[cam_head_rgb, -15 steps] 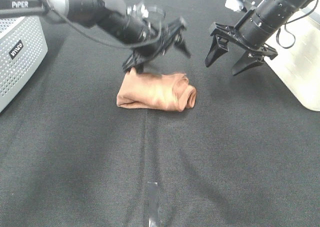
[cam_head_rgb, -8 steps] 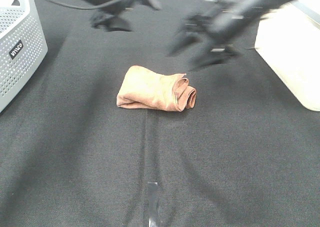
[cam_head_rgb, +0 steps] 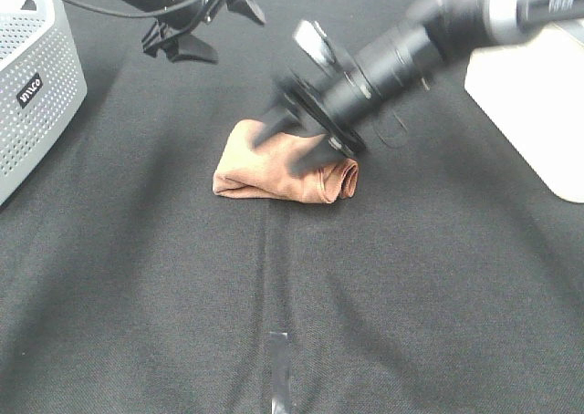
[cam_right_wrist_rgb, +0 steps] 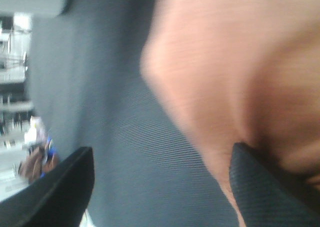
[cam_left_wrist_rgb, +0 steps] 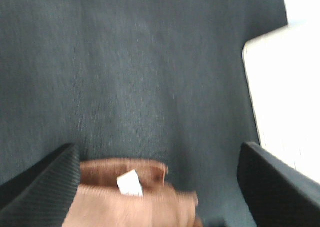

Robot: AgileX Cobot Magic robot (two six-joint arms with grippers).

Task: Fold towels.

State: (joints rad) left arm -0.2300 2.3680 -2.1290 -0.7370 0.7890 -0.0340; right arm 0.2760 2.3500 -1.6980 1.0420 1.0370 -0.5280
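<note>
Swinging down from upper right since a moment ago, right gripper (cam_head_rgb: 297, 140) now over towel (cam_head_rgb: 274, 170) at frame centre, jaws wide, empty. Left gripper (cam_head_rgb: 196, 26) withdrawn upper left, wide. Likely final tidy or pickup.

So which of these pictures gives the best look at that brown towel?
The exterior high view: the towel lies folded and almost whole on the black cloth, only its far edge hidden behind the right pincer. The left wrist view catches one blurred end with a small white tag; the right wrist view shows a close blur.
</note>
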